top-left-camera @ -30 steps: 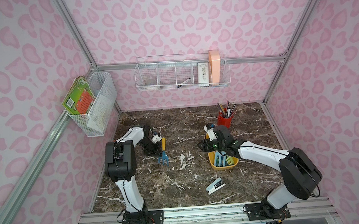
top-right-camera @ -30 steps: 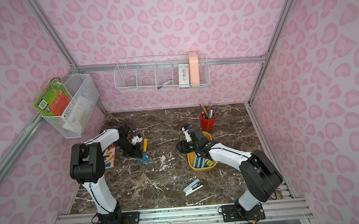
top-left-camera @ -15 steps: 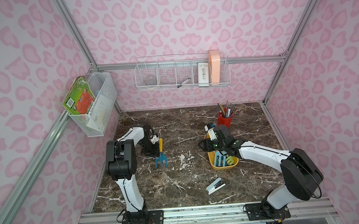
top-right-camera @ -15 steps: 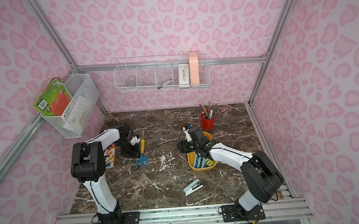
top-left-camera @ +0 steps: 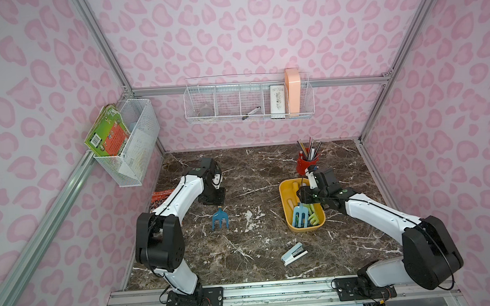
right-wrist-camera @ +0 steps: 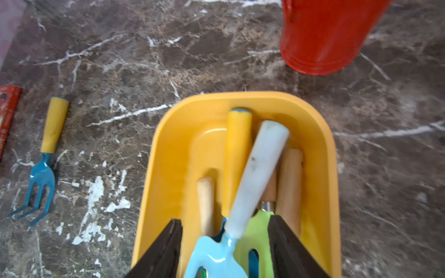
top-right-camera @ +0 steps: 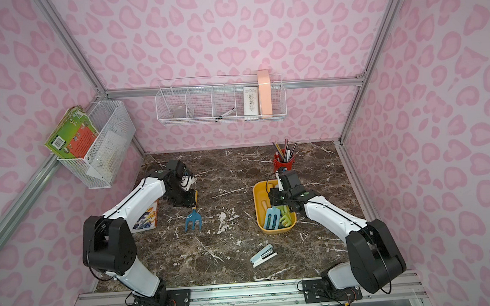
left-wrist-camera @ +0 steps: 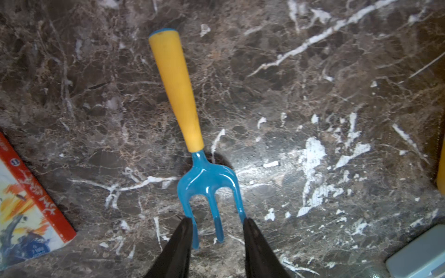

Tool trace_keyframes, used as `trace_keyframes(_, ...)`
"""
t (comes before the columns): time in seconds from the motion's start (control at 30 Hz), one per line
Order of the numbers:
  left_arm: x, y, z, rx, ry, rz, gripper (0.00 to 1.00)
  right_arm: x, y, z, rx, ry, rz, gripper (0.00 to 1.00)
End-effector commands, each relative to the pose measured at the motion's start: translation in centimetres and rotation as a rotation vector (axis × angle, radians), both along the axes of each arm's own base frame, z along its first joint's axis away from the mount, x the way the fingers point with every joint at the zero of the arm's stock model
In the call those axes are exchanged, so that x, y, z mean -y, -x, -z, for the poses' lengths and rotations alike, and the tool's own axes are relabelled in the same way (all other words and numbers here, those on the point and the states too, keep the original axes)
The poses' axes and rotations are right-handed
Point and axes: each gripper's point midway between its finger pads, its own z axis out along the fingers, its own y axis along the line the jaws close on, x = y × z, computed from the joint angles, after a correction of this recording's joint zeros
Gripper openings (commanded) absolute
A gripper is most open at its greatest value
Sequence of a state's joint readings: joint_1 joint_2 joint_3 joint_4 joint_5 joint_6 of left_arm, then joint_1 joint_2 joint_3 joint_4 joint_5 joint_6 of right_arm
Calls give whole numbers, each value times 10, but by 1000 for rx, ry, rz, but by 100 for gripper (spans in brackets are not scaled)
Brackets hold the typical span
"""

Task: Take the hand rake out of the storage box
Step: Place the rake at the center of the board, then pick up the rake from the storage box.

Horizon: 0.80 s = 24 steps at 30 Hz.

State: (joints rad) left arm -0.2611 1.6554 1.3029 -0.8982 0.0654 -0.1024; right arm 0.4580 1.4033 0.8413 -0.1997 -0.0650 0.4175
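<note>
The hand rake (top-left-camera: 220,219) (top-right-camera: 193,220), blue tines on a yellow handle (left-wrist-camera: 178,91), lies flat on the marble table, outside the storage box and to its left (right-wrist-camera: 51,130). My left gripper (top-left-camera: 213,198) (left-wrist-camera: 218,226) hovers just above it, open and holding nothing. The storage box (top-left-camera: 283,206) (top-right-camera: 257,214) (right-wrist-camera: 240,96) is a yellow tub holding several other hand tools. My right gripper (top-left-camera: 306,196) (right-wrist-camera: 225,228) is open over the box, with its jaws on either side of a light blue tool head and a green one.
A red pencil cup (top-left-camera: 305,161) (right-wrist-camera: 320,36) stands just behind the box. A stapler (top-left-camera: 294,253) (top-right-camera: 263,255) lies near the front. A book (top-right-camera: 146,221) (left-wrist-camera: 24,204) lies under the left arm. White wire baskets (top-left-camera: 249,101) hang on the back and left walls.
My left gripper has opened and let go of the hand rake, which now lies on the table. The right gripper's jaws have narrowed a little over the box.
</note>
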Motion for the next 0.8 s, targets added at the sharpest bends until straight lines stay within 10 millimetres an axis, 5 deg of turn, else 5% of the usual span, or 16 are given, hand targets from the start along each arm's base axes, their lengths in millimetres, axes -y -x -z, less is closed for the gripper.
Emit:
trace_keyframes(0.0, 16, 3, -4, 55, -10, -26, 41, 13, 14, 14, -57, 37, -28, 56)
trace_keyframes(0.33, 73, 25, 1, 94, 133, 54, 41, 9, 21, 30, -150, 62, -87, 45)
trace_keyframes(0.77, 92, 29, -9, 116, 166, 97, 41, -5, 30, 46, -210, 27, -149, 30)
